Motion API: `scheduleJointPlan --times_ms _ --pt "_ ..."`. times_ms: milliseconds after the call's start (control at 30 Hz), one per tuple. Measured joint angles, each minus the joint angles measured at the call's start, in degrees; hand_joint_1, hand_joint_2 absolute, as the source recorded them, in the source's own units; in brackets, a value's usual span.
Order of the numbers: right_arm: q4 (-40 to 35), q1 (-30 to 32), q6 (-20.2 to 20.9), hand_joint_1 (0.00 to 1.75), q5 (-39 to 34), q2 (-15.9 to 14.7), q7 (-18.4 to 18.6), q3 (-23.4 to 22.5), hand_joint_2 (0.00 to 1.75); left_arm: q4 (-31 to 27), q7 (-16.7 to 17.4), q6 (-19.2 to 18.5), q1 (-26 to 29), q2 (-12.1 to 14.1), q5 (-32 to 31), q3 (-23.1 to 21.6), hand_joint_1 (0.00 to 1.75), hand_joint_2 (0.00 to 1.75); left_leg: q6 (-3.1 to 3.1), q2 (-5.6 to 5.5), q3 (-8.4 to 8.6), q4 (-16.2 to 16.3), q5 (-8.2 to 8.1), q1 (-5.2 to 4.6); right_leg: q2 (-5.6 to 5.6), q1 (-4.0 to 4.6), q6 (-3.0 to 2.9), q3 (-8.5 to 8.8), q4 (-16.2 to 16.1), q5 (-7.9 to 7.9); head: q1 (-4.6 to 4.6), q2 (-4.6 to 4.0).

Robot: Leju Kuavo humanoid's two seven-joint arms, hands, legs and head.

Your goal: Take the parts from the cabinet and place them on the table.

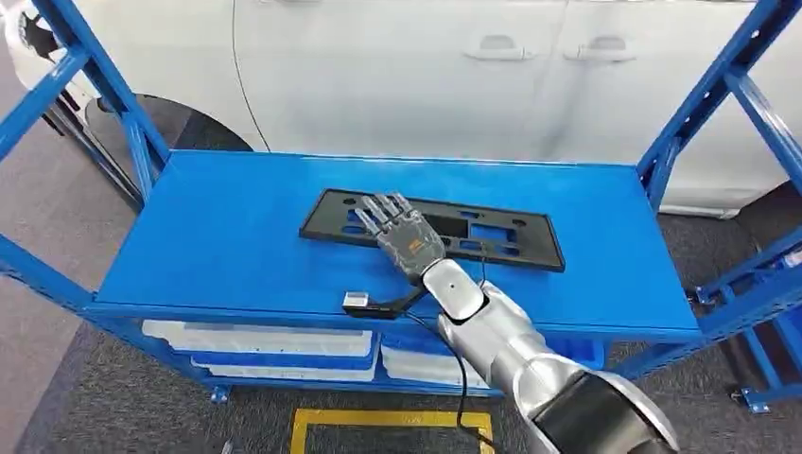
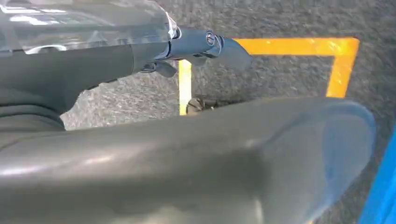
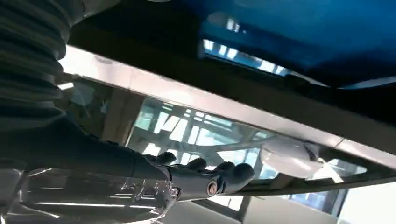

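The right hand (image 1: 405,236) hovers above the black plate (image 1: 511,238), fingers spread and stretched out, palm down, not closed on anything yet. The plate sits mid-shelf on the blue rack (image 1: 217,236), long side facing the robot, a white car (image 1: 397,66) right behind. To do this well, I'd say slide the plate toward the front edge first (it's thin & flat, hard to pinch straight off the surface), then curl fingers under the overhang. Left hand (image 2: 205,46) hangs by the floor w/ fingers stretched out, nothing visibly in it.
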Motion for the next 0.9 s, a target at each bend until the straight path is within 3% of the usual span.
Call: scheduleJointPlan --times_ms 33,100,133,167,200,233,300,333,467,500,533,567,600,633,667,700,733,800,833,900 --pt "0.00 -0.30 0.44 0.00 0.00 0.00 0.27 0.44 1.75 0.00 -0.02 0.00 -0.04 0.02 0.07 0.00 0.00 0.00 0.36 0.02 0.19 -0.02 -0.21 0.00 -0.05 -0.11 0.27 -1.35 2.75 -1.58 0.00 0.00" --pt "0.07 -0.40 1.82 0.00 0.00 -0.02 0.90 1.14 1.75 0.00 -0.13 0.00 -0.19 0.02 0.15 0.00 0.00 0.00 0.69 0.02 0.42 -0.01 -0.50 -0.04 -0.04 -0.50 0.68 -6.07 11.78 -5.37 0.00 0.00" --pt "0.22 -0.37 2.52 0.00 -0.02 -0.04 1.21 1.38 1.75 0.00 -0.30 -0.02 -0.20 0.02 0.35 0.00 0.00 0.00 0.70 0.01 0.48 0.04 -0.63 -0.05 -0.05 -0.68 0.87 -8.60 15.98 -6.51 0.00 0.00" --pt "0.33 -0.37 3.11 0.00 -0.04 -0.07 1.64 1.64 1.75 0.00 -0.39 -0.02 -0.16 0.02 0.39 0.00 0.00 0.00 0.70 -0.01 0.53 0.13 -0.76 -0.04 -0.05 -0.83 0.95 -9.96 17.67 -6.31 0.00 0.00" --pt "0.37 -0.39 3.48 0.00 -0.09 -0.09 2.08 1.73 1.75 0.00 -0.46 -0.02 -0.15 0.02 0.42 0.02 0.00 0.00 0.58 -0.08 0.72 0.21 -0.95 -0.03 -0.07 -0.99 1.00 -9.91 16.47 -4.55 0.00 0.00" --pt "0.39 -0.51 3.96 0.00 -0.13 -0.09 2.47 1.73 1.75 0.00 -0.55 -0.09 -0.09 0.02 0.42 0.02 0.00 0.00 0.45 -0.15 0.96 0.30 -1.18 -0.03 -0.07 -1.14 0.94 -8.46 12.71 -1.85 0.00 0.00" --pt "0.39 -1.04 4.18 0.00 -0.13 -0.09 3.22 1.73 1.75 0.00 -0.72 -0.18 -0.11 -0.02 0.42 0.02 0.00 0.00 0.05 -0.20 1.41 0.63 -1.70 -0.03 -0.11 -1.18 0.55 -3.97 2.39 3.62 0.00 0.00" --pt "0.44 -1.41 4.42 0.00 -0.18 -0.13 3.63 1.73 1.75 0.02 -0.85 -0.20 -0.14 -0.02 0.44 0.02 0.00 0.00 -0.30 -0.21 1.30 0.80 -1.93 -0.34 -0.08 -0.89 0.30 -2.95 0.45 2.96 0.00 0.00" --pt "0.61 -1.90 5.90 0.00 -0.35 -0.50 5.92 1.73 1.75 0.02 -1.24 -0.28 -0.20 0.00 0.44 0.02 0.00 0.00 -1.60 -0.15 1.50 0.44 -2.02 -0.23 0.13 -0.68 -0.86 -3.00 -0.27 3.17 0.00 0.00" --pt "0.63 -2.08 6.34 0.00 -0.37 -0.50 6.25 1.73 1.75 0.02 -1.27 -0.35 -0.21 0.07 0.44 0.02 0.00 0.00 -1.85 -0.09 1.27 0.87 -2.52 -0.05 0.07 -1.05 -1.29 -2.61 -0.75 3.45 -0.02 0.00" --pt "0.68 -2.38 7.09 0.00 -0.39 -0.55 6.69 1.71 1.75 0.02 -1.38 -0.37 -0.22 0.09 0.44 0.02 0.00 0.00 -2.06 -0.04 0.54 2.91 -4.00 -0.06 0.04 -1.00 -1.58 -2.44 -0.90 3.38 -0.02 0.00" --pt "0.74 -2.65 7.97 1.45 -0.37 -0.55 7.15 1.71 1.75 0.02 -1.46 -0.37 -0.25 0.09 0.44 0.02 0.00 0.00 -2.22 -0.04 -1.14 6.71 -6.17 -0.04 0.01 -0.97 -1.77 -2.39 -0.90 3.34 0.00 0.00" --pt "0.83 -2.76 8.83 1.75 -0.35 -0.57 7.58 1.71 1.75 0.02 -1.53 -0.37 -0.23 0.09 0.44 0.02 0.00 0.00 -2.38 -0.04 -3.31 11.35 -8.28 -0.02 -0.01 -0.86 -1.87 -2.33 -0.90 3.27 0.00 0.00" --pt "0.96 -2.80 10.05 1.75 -0.28 -0.63 8.17 1.71 1.75 0.02 -1.60 -0.44 -0.20 0.09 0.39 0.02 0.00 0.00 -2.52 -0.04 -5.59 16.02 -10.01 -0.02 -0.05 -0.75 -1.99 -2.31 -0.87 3.19 -0.02 0.00" --pt "1.14 -2.80 11.53 1.75 -0.26 -0.68 8.64 1.71 1.75 0.02 -1.64 -0.44 -0.18 0.09 0.39 0.02 0.00 0.00 -2.57 -0.03 -7.05 18.76 -10.39 -0.02 -0.04 -0.66 -2.05 -2.29 -0.81 3.15 0.00 0.00" --pt "1.29 -2.82 13.08 1.75 -0.28 -0.70 8.99 1.71 1.75 0.02 -1.70 -0.42 -0.17 0.09 0.41 0.02 0.00 0.00 -2.56 -0.03 -7.02 18.33 -9.28 -0.02 -0.01 -0.63 -2.06 -2.20 -0.75 3.09 0.00 0.00" --pt "1.42 -2.97 14.85 1.75 -0.31 -0.70 9.23 1.71 1.75 0.02 -1.75 -0.42 -0.22 0.11 0.42 0.02 0.00 0.00 -2.49 -0.03 -5.74 15.38 -7.17 -0.02 0.05 -0.63 -2.02 -2.09 -0.69 2.99 0.00 0.00" --pt "1.60 -3.53 18.09 1.75 -0.48 -0.70 9.25 1.60 1.75 0.02 -1.75 -0.33 -0.45 0.15 0.39 0.02 0.00 0.00 -2.11 0.03 -0.66 4.72 -1.68 -0.01 0.15 -0.65 -1.70 -1.80 -0.36 2.60 0.00 0.00" --pt "1.68 -3.83 19.07 1.75 -0.66 -0.70 9.27 1.53 1.75 0.02 -1.75 -0.26 -0.60 0.15 0.39 0.02 0.00 0.00 -1.77 0.09 0.70 1.87 -1.81 -0.05 0.19 -0.59 -1.49 -1.84 -0.24 2.43 0.00 0.00" --pt "1.90 -4.24 21.00 1.75 -0.96 -0.76 9.29 1.42 1.75 0.02 -1.73 -0.15 -0.80 0.15 0.39 0.02 0.00 0.00 -1.25 -0.05 1.00 1.13 -1.96 -0.33 0.21 -0.24 -0.92 -2.18 -0.12 2.50 0.00 0.00"
